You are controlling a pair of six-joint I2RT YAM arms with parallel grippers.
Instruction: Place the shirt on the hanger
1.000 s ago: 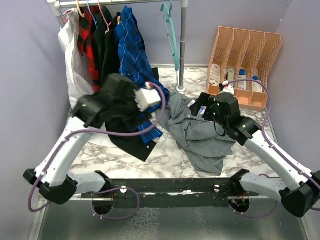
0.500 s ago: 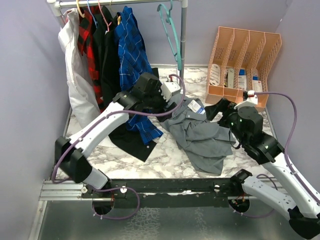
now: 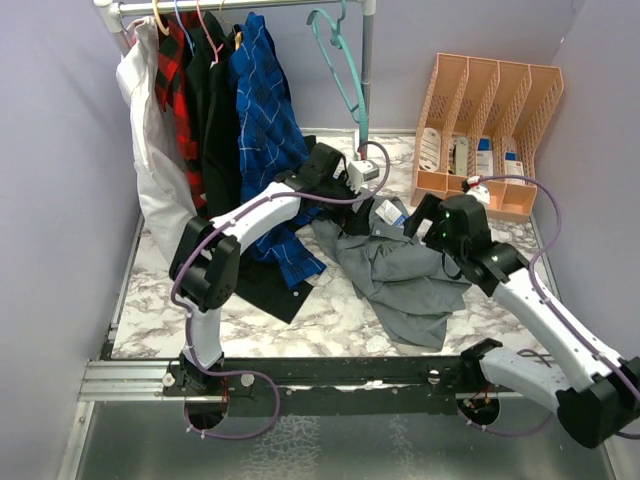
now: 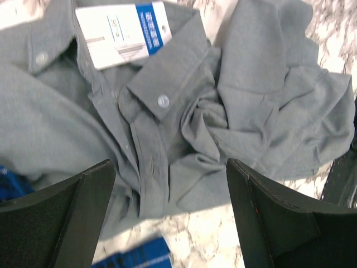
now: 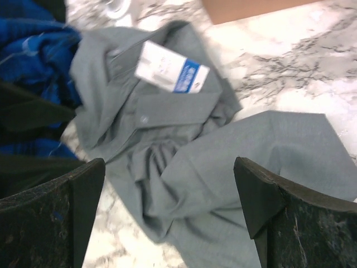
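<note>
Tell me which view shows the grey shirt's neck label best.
Left wrist. The label on the shirt is large and sharp there, blue stripe plain. Right wrist shows it smaller and blurred; top external shows only a tiny white patch.

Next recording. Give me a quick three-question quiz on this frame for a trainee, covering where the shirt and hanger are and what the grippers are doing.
1. True or false: the shirt is already on the hanger.
2. Where is the hanger? A: hanging from the rail. B: lying on the table. C: in the desk organizer.
3. Fill in the blank: the left gripper and the right gripper, both over the shirt, have their jaws ____.
Key: 1 false; 2 A; 3 open.
</note>
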